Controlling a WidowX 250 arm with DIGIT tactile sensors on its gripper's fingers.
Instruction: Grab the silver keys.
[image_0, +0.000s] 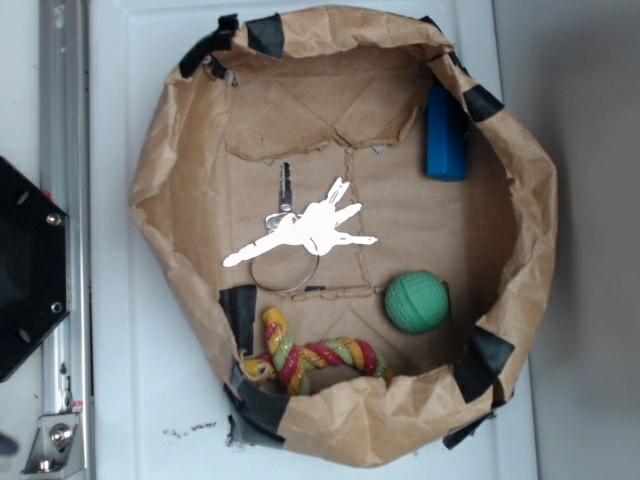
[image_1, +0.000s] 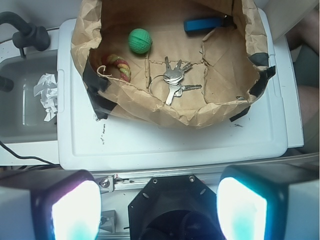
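Item: silver keys (image_1: 173, 80), a small bunch on a thin wire ring, lying flat on the floor of the brown paper bag (image_0: 520, 260), whose sides are rolled down and fixed with black tape (image_0: 482, 362) into a shallow open tray, presumably so that an arm can reach in from above. All places below are given from the keys. In the exterior view the keys (image_0: 305, 232) glare white, with one slim grey key (image_0: 286, 186) pointing away toward the bag's far folded wall and the ring looping toward the near rim. Blue rectangular block (image_0: 446, 135): well apart, against the bag wall at the upper right, standing on edge. Green ball (image_0: 416, 302): near, to the lower right, not touching. Knotted rope toy (image_0: 315, 358) in red, yellow and green: near, below, lying along the bag's rim. Nothing rests on or against the keys, so they look open to a straight descent. Gripper (image_1: 159, 210): seen only in the wrist view, two pale fingers (image_1: 75, 212) at the bottom corners of the frame, standing wide apart and holding nothing; it hangs high, outside the bag, with the keys well ahead of it. Outside the bag: white tabletop (image_1: 165, 145); crumpled white paper (image_1: 46, 95) far off to the left. Judged status: approach not begun; keys ungrasped.
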